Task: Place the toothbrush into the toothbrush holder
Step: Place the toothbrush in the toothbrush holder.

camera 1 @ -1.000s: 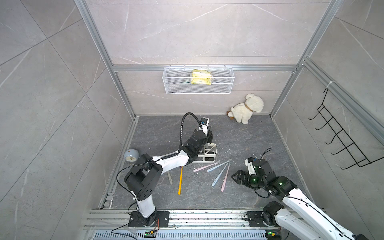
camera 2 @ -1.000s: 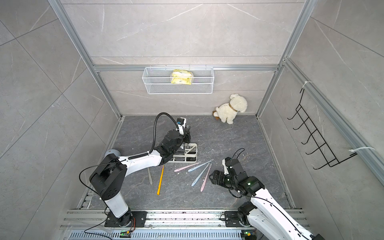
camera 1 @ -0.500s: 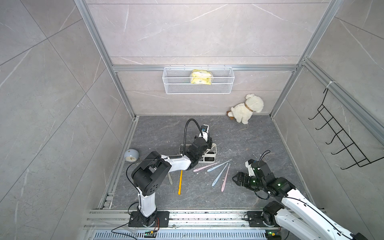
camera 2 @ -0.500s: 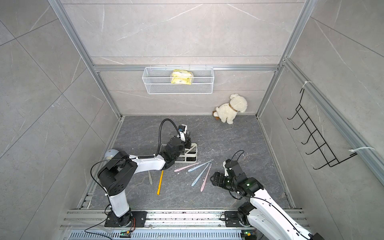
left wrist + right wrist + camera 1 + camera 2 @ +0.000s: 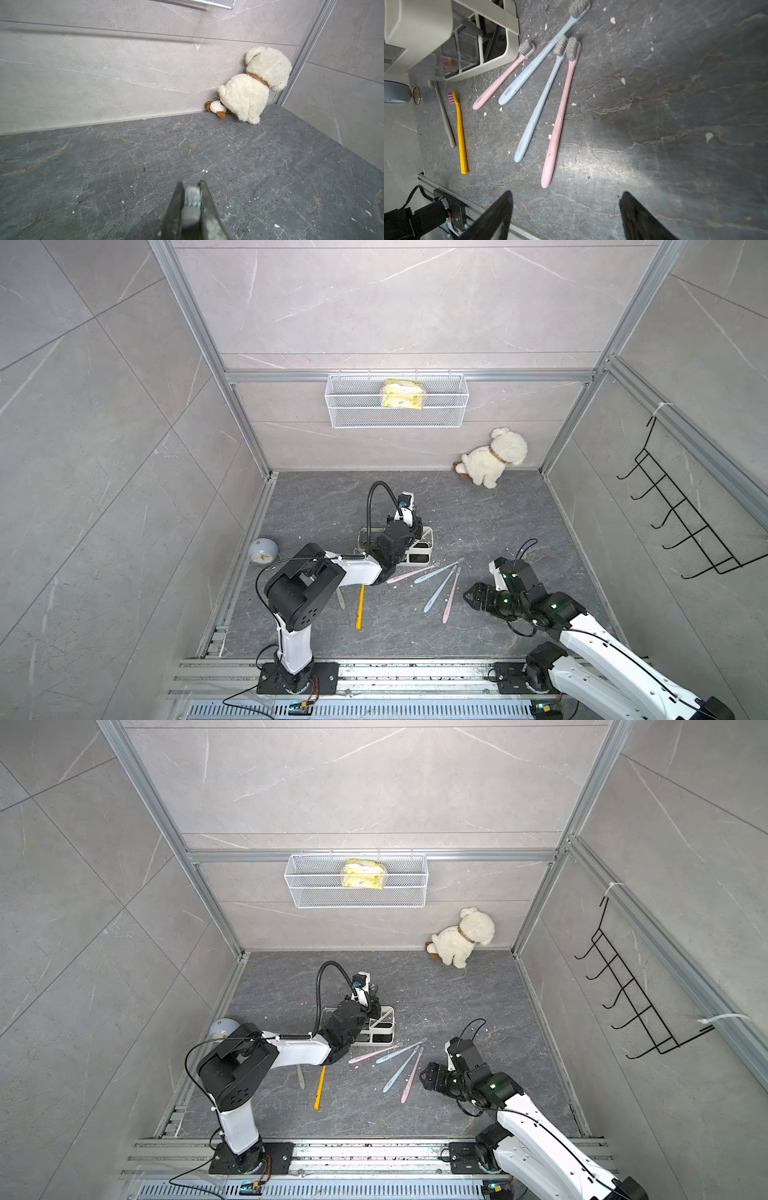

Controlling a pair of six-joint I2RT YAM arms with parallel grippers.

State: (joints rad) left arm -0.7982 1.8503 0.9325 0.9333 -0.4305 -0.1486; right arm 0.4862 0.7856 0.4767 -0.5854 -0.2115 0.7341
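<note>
Both top views give us a dark stone floor [image 5: 498, 510] inside pale tiled walls [image 5: 374, 302]; the left gripper [image 5: 413, 524] hangs over the toothbrush holder [image 5: 424, 549], hiding part of it. At the left wrist we see its jaws pinch the toothbrush [image 5: 193, 195] — grey bristles between them, a plush dog [image 5: 251, 91] beyond. At the right wrist, the right gripper [image 5: 566, 195] stands spread above the floor, loose toothbrushes [image 5: 560, 116] near the holder.

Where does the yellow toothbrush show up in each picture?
Top view: yellow toothbrush, low, left of centre, beside a grey toothbrush.
Top view: the same place, slightly further left.
Left wrist: not in it.
Right wrist: lying beside the grey toothbrush.
Shared landmark: the white toothbrush holder, in all but the left wrist view.
</note>
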